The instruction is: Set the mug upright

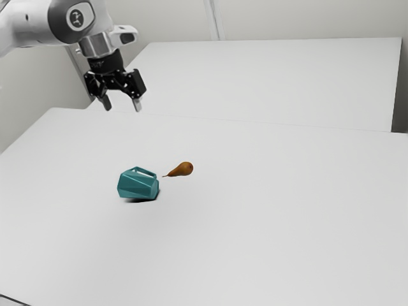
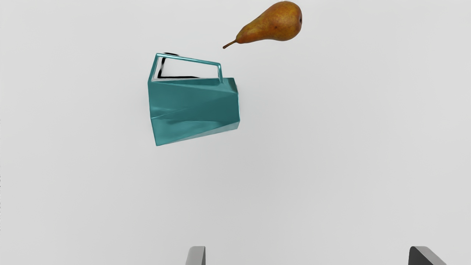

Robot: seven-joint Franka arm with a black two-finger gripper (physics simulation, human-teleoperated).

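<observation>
In the exterior view, the released end effector (image 1: pixel 122 108) hangs above the worktop (image 1: pixel 255 236); the teal mug (image 1: pixel 138 185) lies tipped over, left of the pear (image 1: pixel 183 169). In the wrist view, the pear's stem (image 2: pixel 230 44) points toward the mug

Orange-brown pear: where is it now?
The orange-brown pear lies on the white table, just to the exterior view's right of the tipped-over teal faceted mug, stem end nearest it.

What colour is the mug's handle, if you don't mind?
The handle is teal, clearest in the wrist view.
</observation>
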